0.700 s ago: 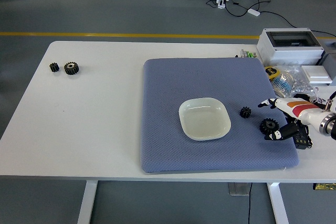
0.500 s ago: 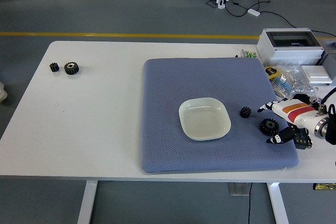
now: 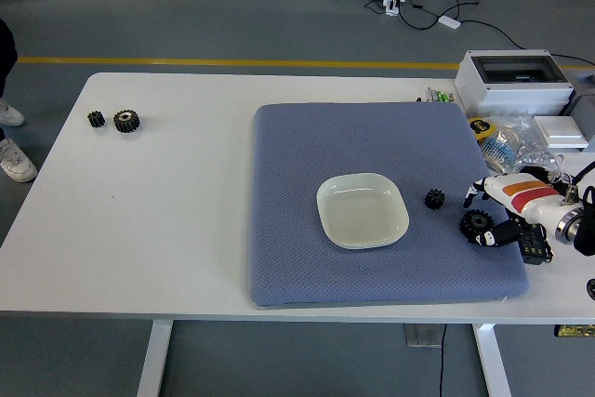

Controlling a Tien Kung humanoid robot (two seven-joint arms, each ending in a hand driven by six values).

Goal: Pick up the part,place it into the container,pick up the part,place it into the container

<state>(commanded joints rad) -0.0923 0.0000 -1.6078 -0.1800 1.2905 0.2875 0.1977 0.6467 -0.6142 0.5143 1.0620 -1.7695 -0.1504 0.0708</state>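
- Right hand (image 3: 499,214) sits fingers apart, empty, around the larger gear (image 3: 476,222), at its 3 o'clock.
- The dish (image 3: 363,210) lies farther toward 9.

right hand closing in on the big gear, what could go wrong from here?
1. The robot hand sits around the large gear near the blue mat's right edge; a fumble could push it off the mat.
2. The small gear lies close by, toward the white dish; fingers could knock it.

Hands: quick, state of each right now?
Left hand: not in view.
Right hand: open around the large gear on the mat, not gripping yet.
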